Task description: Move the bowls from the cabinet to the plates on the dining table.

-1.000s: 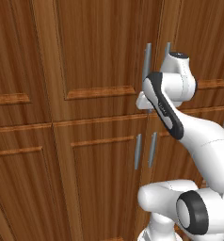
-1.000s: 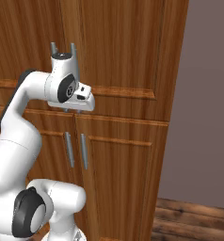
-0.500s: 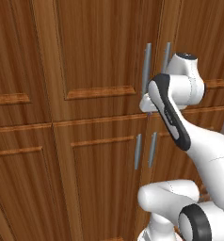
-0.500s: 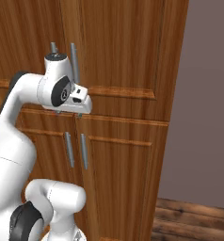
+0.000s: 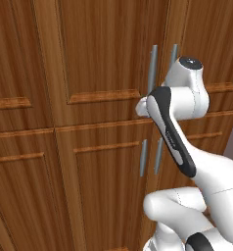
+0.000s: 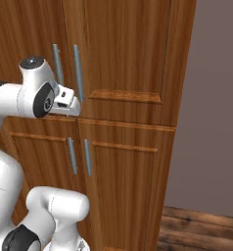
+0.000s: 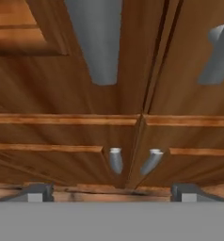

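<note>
The cabinet [image 5: 99, 59] stands right in front of me, its panelled doors shut. The bowls are hidden behind the doors, and the plates and the dining table are out of view. My gripper [image 5: 142, 106] hovers close to the door, level with the lower ends of the two upper bar handles [image 5: 152, 68]. From the right it sits just left of those handles [image 6: 78, 71]. In the hand view the gripper [image 7: 111, 193] is open, its fingertips [image 7: 36, 193] far apart with nothing between them. The upper left handle [image 7: 97, 42] hangs above the gap.
A second pair of bar handles [image 5: 144, 157] sits on the lower doors, below the gripper. A grey wall [image 6: 211, 98] meets the cabinet's right side, with wooden floor [image 6: 201, 230] at its foot. My own arm fills the space in front of the doors.
The jaws have spread from half open to fully open. The hand has shifted a little to the left along the door. The doors stay shut.
</note>
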Robot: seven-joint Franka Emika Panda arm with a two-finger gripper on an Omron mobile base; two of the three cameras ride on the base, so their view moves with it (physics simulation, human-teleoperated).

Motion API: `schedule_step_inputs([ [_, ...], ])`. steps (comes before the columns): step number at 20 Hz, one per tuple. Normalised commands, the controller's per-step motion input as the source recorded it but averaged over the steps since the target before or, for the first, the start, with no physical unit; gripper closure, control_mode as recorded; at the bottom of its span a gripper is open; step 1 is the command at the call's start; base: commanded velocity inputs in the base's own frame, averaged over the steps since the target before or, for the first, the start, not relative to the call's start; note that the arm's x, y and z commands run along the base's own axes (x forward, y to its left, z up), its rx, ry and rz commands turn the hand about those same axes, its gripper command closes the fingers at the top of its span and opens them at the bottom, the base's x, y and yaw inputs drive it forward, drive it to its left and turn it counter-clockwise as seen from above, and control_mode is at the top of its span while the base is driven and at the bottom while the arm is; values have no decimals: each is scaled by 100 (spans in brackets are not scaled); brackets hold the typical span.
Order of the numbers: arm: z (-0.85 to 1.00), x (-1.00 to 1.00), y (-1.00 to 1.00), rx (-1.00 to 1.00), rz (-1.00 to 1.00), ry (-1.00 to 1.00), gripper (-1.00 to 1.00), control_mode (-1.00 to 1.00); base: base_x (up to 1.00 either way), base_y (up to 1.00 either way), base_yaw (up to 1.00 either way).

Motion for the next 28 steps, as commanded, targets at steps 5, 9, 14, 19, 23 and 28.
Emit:
schedule_step_inputs([
  [5, 36, -18, 31, 0, -8, -13, -100, -100, 0, 0, 0],
  [9, 38, -12, 20, 1, -6, -10, -100, -100, 0, 0, 0],
  [14, 32, -2, 12, 1, -4, -9, -100, -100, 0, 0, 0],
  [19, 37, 0, 0, 4, 0, -8, -100, -100, 0, 0, 0],
  [23, 33, 0, 0, 3, 0, -9, -100, -100, 0, 0, 0],
  [28, 30, 0, 0, 2, 0, -10, -100, -100, 0, 0, 0],
])
